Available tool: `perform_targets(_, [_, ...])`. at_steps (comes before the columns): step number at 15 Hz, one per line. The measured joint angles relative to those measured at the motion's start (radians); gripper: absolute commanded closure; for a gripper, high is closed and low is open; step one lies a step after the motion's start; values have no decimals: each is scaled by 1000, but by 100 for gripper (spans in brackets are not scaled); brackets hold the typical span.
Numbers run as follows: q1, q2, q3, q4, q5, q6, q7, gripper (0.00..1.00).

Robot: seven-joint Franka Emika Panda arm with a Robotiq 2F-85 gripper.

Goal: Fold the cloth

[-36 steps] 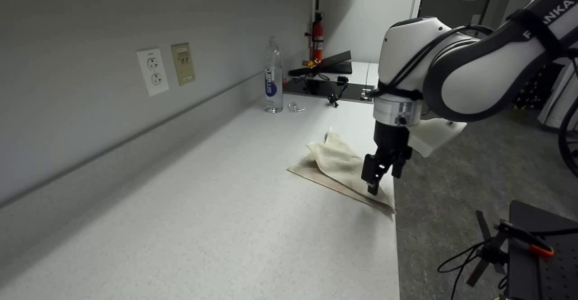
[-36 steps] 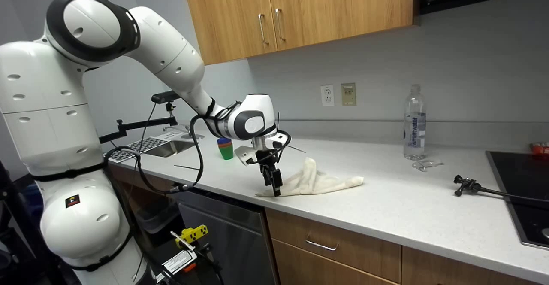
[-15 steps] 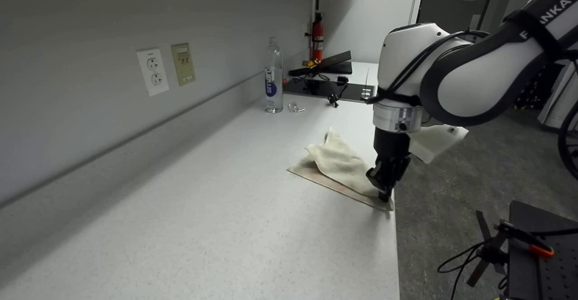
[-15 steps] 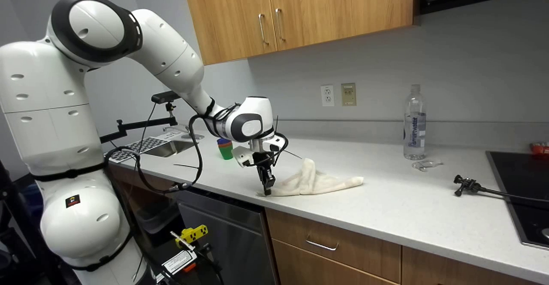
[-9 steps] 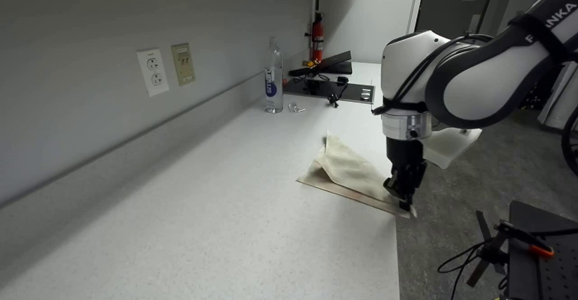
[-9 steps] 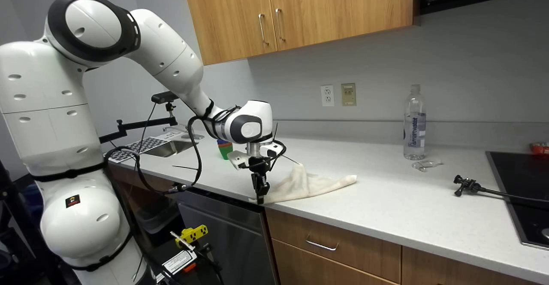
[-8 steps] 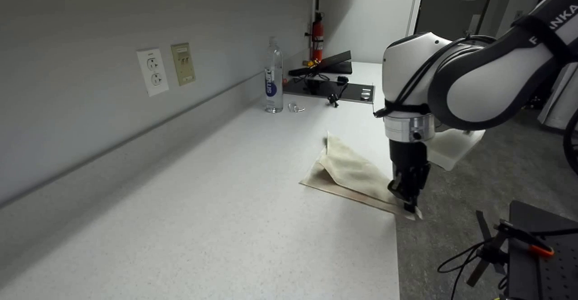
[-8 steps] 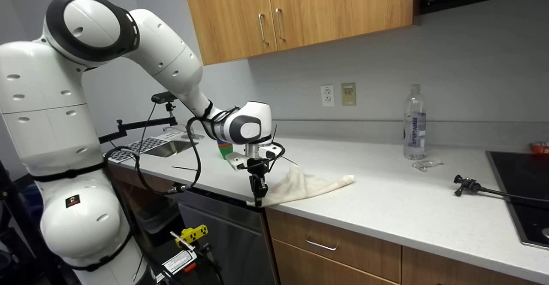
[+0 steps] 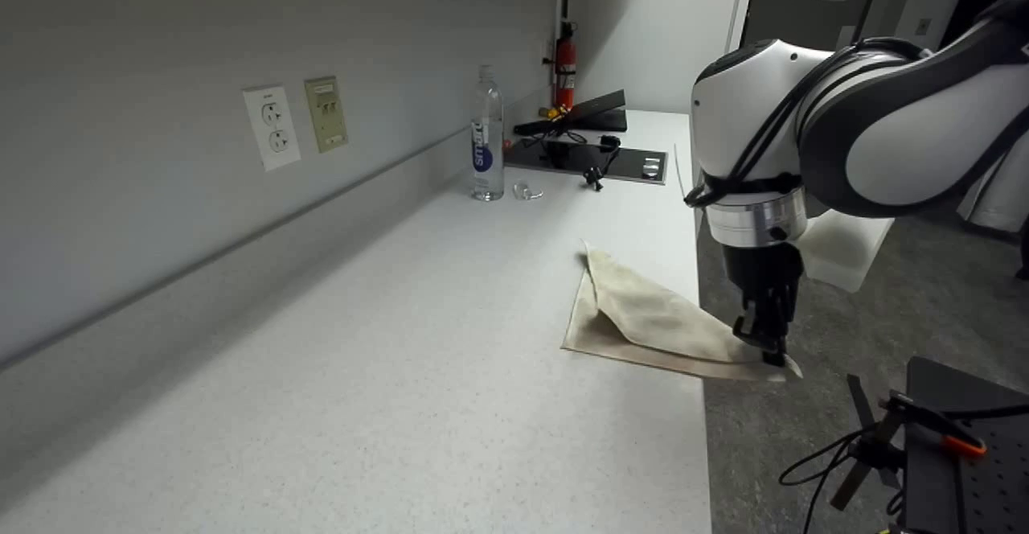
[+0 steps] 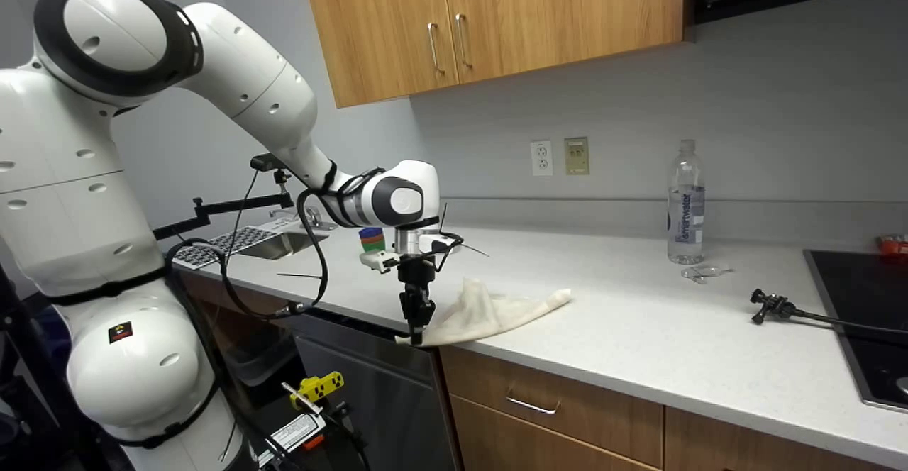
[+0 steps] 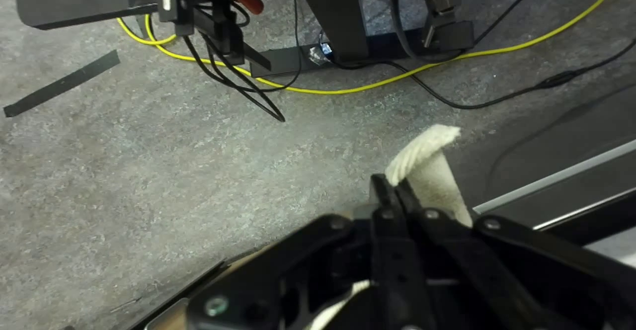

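The cream cloth lies on the white counter, with one layer folded loosely over another and a raised peak at its far end. Its near corner hangs out past the counter's front edge. In both exterior views my gripper is at that corner, just beyond the edge and pointing down. Seen from the wrist, the gripper is shut on the cloth, whose tip curls out beyond the fingertips above the floor. The gripper hides part of the cloth in the wrist view.
A water bottle stands by the wall, with a small clear plastic piece near it. A black mount with a cable lies beside the cooktop. Coloured stacked cups are behind the wrist. Below the edge is a clamp.
My gripper came down, closed on the near corner and moved out past the counter's front edge. The cloth slid along with it, so its corner now overhangs.
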Motion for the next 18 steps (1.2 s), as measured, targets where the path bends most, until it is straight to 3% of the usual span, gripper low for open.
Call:
perform_targets(4, [0, -87, 1, 12, -82, -48, -5, 99])
perform_targets(10, [-17, -148, 2, 65, -255, 138, 62, 99])
perform_targets(14, [-52, -109, 7, 100, -399, 338, 237, 99])
perform_targets(18, [-104, -4, -4, 177, -623, 464, 509, 99])
